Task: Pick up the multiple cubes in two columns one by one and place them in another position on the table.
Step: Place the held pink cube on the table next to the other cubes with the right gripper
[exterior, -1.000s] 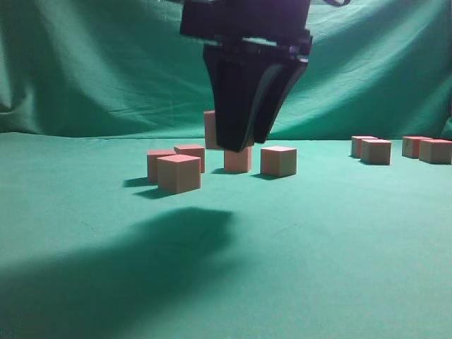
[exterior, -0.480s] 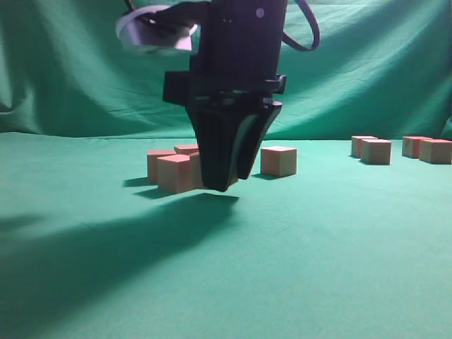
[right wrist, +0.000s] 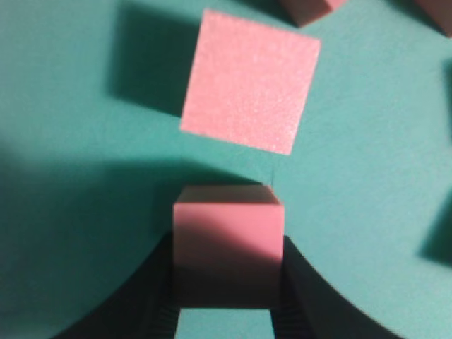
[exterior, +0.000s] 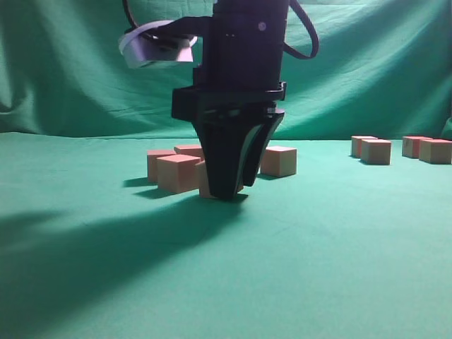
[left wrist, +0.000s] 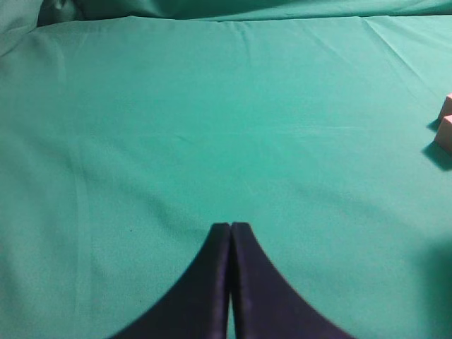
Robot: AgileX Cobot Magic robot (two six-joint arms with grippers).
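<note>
Right gripper was low at the surface, jaws clamped on one cube just beside the nearer cubes; left gripper hung elsewhere, jaws pressed together, empty.

Looks like a staged robot test setup in a lab or studio rather than a home: table draped in smooth green cloth, creased green backdrop hung upright across the top of the frame, identical plain cubes set out as props.
</note>
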